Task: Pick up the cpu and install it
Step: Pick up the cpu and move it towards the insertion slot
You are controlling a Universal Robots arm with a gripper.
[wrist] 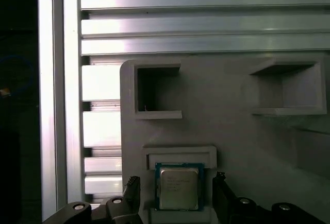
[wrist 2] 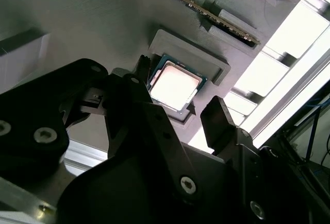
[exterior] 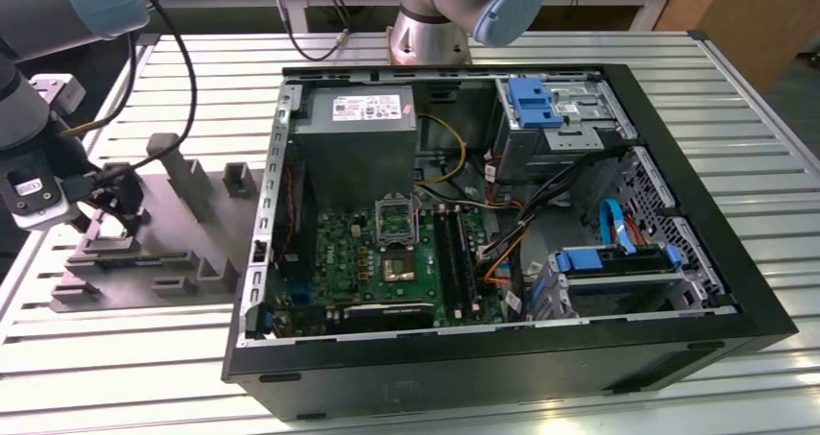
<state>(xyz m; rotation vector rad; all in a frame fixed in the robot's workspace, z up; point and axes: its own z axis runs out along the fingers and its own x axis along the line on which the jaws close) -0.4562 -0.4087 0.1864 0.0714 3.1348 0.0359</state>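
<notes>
**A:** We're at the tray (exterior: 192, 214), on the exterior view's left. The arm is bent low and the gripper (exterior: 115, 205) points down at it.

**B:** The cpu (wrist: 178, 187) lies flat in the tray's walled pocket, which we'd guess keeps it square.

**A:** The fingers (wrist: 132, 195) are spread, one on each side of the chip, and we see a gap on both sides. It's not lifted yet.

**B:** Right of the tray, the computer case (exterior: 513, 358) lies open with its green board (exterior: 336, 253) exposed.

The cpu (wrist: 178, 188) has a shiny metal top (pale, reflective); the tray (wrist: 232, 131) is matt plastic.
</notes>
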